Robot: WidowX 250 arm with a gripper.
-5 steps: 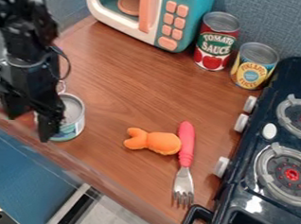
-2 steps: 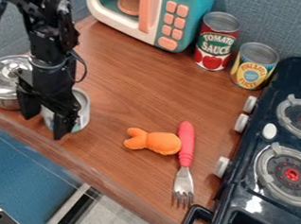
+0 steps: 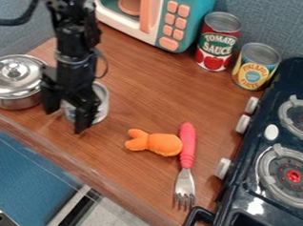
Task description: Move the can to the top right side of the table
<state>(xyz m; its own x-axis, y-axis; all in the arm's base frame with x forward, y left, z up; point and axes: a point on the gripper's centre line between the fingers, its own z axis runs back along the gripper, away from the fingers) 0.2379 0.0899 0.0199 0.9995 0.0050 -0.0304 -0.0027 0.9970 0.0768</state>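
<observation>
One silvery can (image 3: 102,104) is at the claw (image 3: 66,114), to the upper left of the orange toy (image 3: 164,143) as the camera sees it. The claw hangs down over the counter (image 3: 139,90), also to the toy's left, and hides part of the can's near side. Much of the can that can be seen is on the claw's right, between it and the toy, with its pale rim curving out from behind the black arm. A smaller patch of its side comes into sight low down, within the claw's outline. The can is well apart from the toy. Whether the claw is open or has closed on the can, I cannot tell, nor whether the can's base is resting on the counter or is raised a little.

Farther left of the toy, past the claw, there is a metal pot (image 3: 15,96) with a shiny lid on. Just beside the toy on its right lies a fork (image 3: 187,148), its red handle upward in the view and its tines pointing down. The stove (image 3: 248,201) is farther to the toy's right. Well above the toy is the teal and white microwave (image 3: 192,21), and to the toy's upper right two upright cans are near each other, a red can (image 3: 216,44) and a yellow-labelled can (image 3: 254,70).
</observation>
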